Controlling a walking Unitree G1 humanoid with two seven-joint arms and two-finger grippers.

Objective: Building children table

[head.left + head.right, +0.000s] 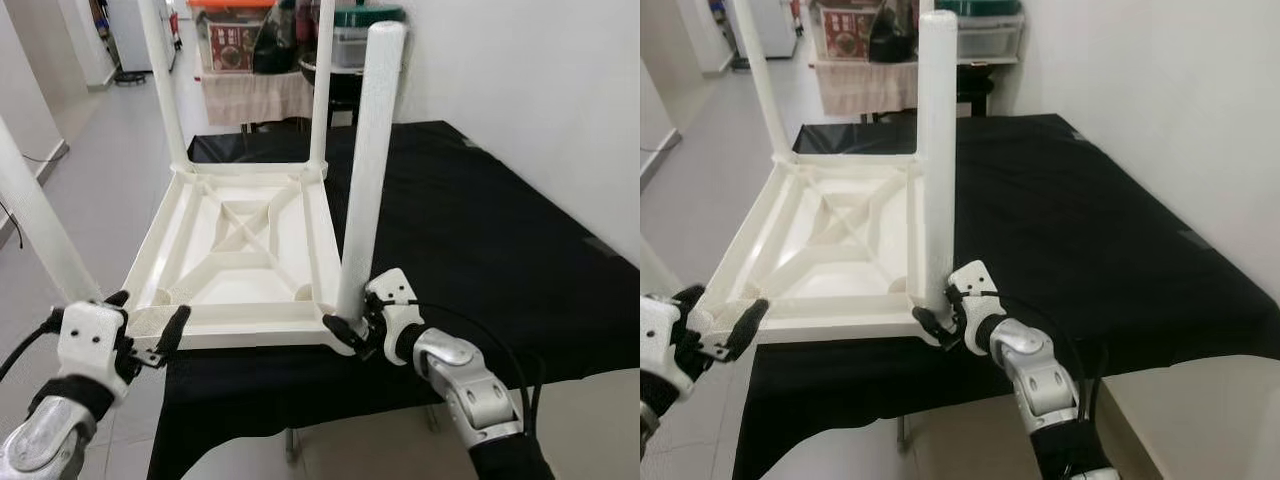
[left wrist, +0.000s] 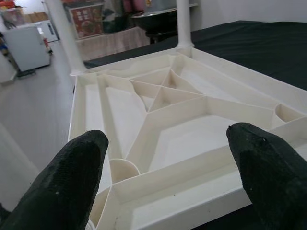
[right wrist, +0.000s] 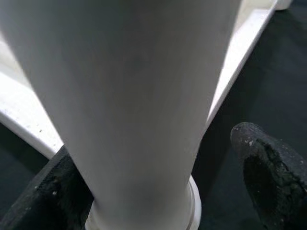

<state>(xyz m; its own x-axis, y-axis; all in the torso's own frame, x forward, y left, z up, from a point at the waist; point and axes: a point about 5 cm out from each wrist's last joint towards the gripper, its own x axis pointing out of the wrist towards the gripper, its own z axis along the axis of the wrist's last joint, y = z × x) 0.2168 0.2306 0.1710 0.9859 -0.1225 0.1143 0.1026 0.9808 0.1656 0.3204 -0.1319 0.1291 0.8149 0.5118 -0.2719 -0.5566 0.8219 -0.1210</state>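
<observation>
Head views: the upturned table top (image 1: 240, 250) lies on the black counter (image 1: 480, 230), its near edge at the counter's front. You see the near-right leg (image 1: 368, 170) standing upright in its corner socket, long axis vertical. The right end effector (image 1: 352, 330) sits at the leg's base, one finger on each side; it is the nearer arm for any seating move. The left end effector (image 1: 150, 330) hangs released just before the near-left corner, beside a further leg (image 1: 40, 230) slanting past the left arm.

Left wrist view: both fingers (image 2: 62, 187) stand wide apart, nothing between them; the ribbed underside lies straight ahead, with an open curved pocket near.

Right wrist view: the leg runs along the line of sight between the fingers. One finger (image 3: 271, 177) stands clear of it, so judge the grip loose, not clenched.
</observation>
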